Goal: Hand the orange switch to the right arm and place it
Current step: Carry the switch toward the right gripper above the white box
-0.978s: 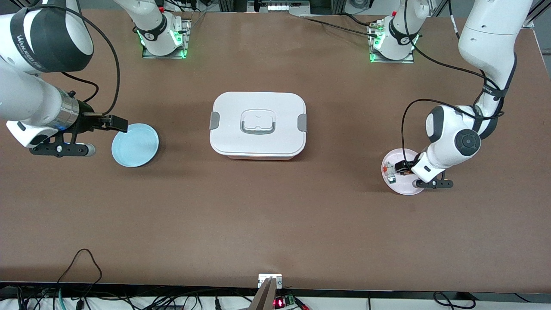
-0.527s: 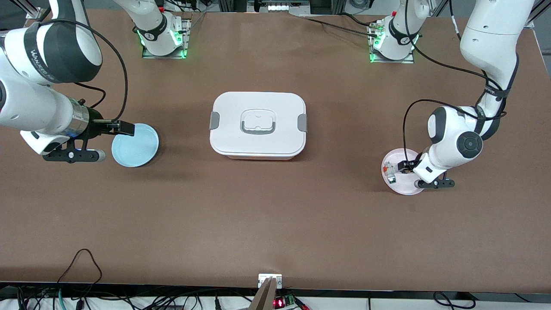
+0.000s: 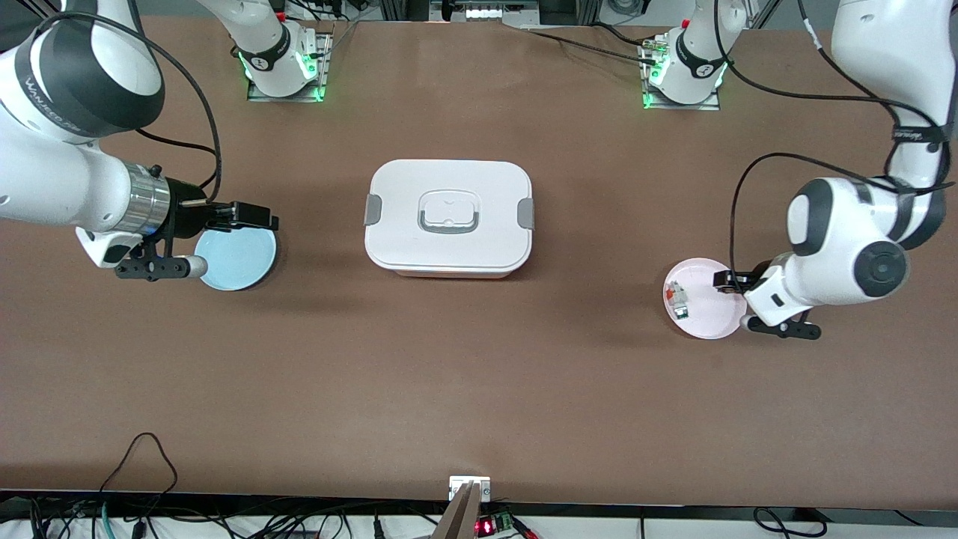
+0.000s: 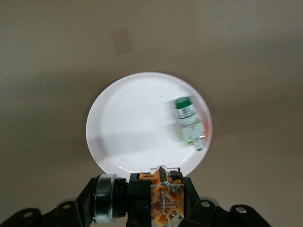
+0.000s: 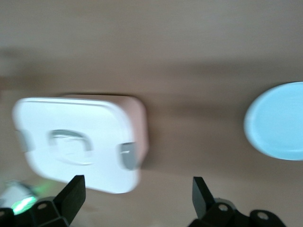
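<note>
My left gripper (image 3: 724, 281) is shut on the orange switch (image 4: 165, 205), a black body with an orange part, and holds it above the edge of the pink saucer (image 3: 707, 318). In the left wrist view the left gripper (image 4: 156, 196) is just off the saucer's rim (image 4: 123, 109). A green-capped switch (image 3: 679, 296) lies on the saucer and also shows in the left wrist view (image 4: 188, 120). My right gripper (image 3: 258, 217) is open and empty over the edge of the blue saucer (image 3: 236, 263). In the right wrist view the right gripper (image 5: 137, 194) has its jaws wide apart.
A white lidded lunch box (image 3: 449, 217) with grey clips stands in the middle of the table, between the two saucers. It also shows in the right wrist view (image 5: 80, 142), as does the blue saucer (image 5: 277, 120).
My left gripper has risen off the pink saucer with the orange switch and drawn back toward the left arm's end. My right gripper has moved across the blue saucer toward the lunch box.
</note>
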`<state>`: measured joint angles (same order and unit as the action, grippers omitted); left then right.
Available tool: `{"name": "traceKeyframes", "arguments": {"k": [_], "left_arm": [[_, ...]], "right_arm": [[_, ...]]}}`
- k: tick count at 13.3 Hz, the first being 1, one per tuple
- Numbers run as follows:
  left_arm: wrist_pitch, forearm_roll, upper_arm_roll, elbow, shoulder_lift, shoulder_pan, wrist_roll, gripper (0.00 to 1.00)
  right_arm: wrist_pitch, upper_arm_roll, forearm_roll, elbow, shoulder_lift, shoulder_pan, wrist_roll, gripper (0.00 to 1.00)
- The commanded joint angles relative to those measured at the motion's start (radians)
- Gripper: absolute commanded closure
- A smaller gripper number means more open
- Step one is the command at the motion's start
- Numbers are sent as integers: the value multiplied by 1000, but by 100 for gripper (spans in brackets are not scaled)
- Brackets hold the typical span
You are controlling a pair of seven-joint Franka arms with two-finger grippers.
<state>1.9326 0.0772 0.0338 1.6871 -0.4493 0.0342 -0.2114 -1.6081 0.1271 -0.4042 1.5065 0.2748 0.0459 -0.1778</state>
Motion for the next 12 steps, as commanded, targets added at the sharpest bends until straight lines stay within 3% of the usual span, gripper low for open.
{"name": "traceKeyframes", "arguments": {"k": [1, 3, 8, 10, 12], "left_arm": [[-82, 142, 6, -95, -5, 36, -242, 82], [-112, 264, 9, -98, -3, 41, -362, 83], [-187, 616, 106, -98, -14, 41, -670, 85], [-187, 734, 118, -96, -16, 26, -768, 84], [-185, 840, 181, -96, -16, 36, -836, 84]], "right_arm": [[-13, 0, -166, -8, 7, -4, 12, 0], [-35, 0, -308, -5, 15, -6, 12, 0], [-81, 0, -597, -2, 63, 3, 14, 0], [-84, 0, -695, 1, 72, 5, 18, 0], [-87, 0, -770, 1, 99, 11, 20, 0]]}}
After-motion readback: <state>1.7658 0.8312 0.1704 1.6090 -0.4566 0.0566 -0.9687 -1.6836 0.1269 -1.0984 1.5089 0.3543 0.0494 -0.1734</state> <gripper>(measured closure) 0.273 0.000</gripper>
